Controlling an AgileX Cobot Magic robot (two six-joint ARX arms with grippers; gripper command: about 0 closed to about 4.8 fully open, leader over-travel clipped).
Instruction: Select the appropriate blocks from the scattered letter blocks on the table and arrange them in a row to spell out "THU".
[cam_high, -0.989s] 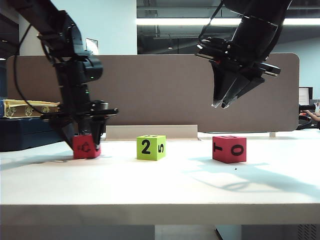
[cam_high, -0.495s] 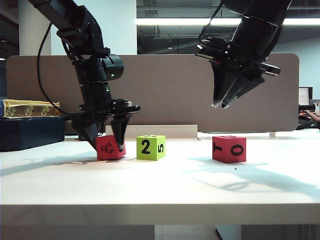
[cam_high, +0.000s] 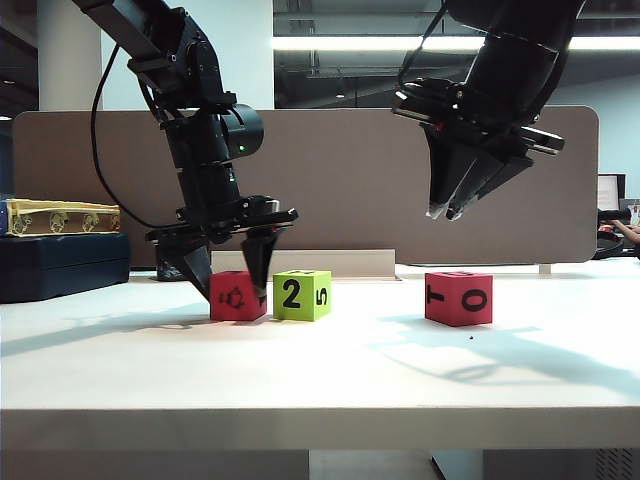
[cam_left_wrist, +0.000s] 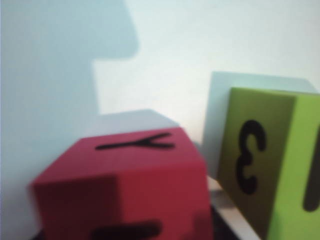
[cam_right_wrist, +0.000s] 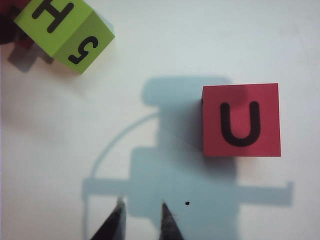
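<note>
While left gripper (cam_high: 235, 283) loosely straddles red block (cam_high: 237, 296) beside green block (cam_high: 302, 295), release squarely; right gripper (cam_high: 446, 208) aloft, near-closed, empty.

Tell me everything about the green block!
The green block is a small lime cube with black marks: 2 and 5 on its sides, H on top, and 3 on another side. It sits flat on the white table, middle of the row, right beside the red block.
</note>
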